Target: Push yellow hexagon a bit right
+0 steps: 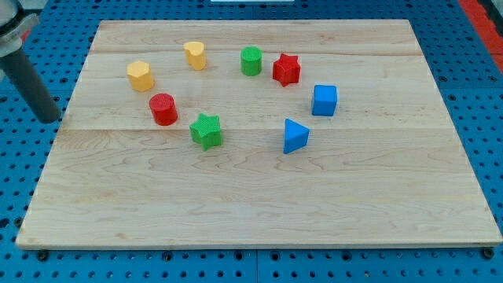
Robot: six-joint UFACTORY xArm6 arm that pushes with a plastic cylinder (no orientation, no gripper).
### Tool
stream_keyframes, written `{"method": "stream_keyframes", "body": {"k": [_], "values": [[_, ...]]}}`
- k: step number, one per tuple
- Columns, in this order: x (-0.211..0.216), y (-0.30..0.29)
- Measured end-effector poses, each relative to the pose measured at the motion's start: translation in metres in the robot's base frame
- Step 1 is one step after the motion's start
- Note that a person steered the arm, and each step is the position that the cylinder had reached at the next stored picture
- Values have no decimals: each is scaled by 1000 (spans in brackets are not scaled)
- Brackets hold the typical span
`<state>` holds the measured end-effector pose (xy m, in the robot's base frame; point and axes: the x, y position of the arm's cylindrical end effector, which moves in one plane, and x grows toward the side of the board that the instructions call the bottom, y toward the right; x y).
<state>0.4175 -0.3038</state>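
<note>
The yellow hexagon point(140, 75) sits on the wooden board point(259, 196) at the upper left. My tip point(50, 118) is at the end of the dark rod, off the board's left edge, well to the left of and a little below the yellow hexagon. Nothing touches the hexagon. A red cylinder point(163, 108) stands just below and right of it. A yellow heart-shaped block point(195, 55) lies to its upper right.
A green cylinder point(251, 60), a red star point(287, 69), a blue cube point(324, 100), a blue triangle point(295, 135) and a green star point(206, 130) form a loose ring on the board. Blue pegboard point(23, 181) surrounds the board.
</note>
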Motion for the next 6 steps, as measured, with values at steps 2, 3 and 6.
{"method": "stream_keyframes", "body": {"k": [2,3,6], "values": [[-18,87],[-17,104],[-88,117]]}}
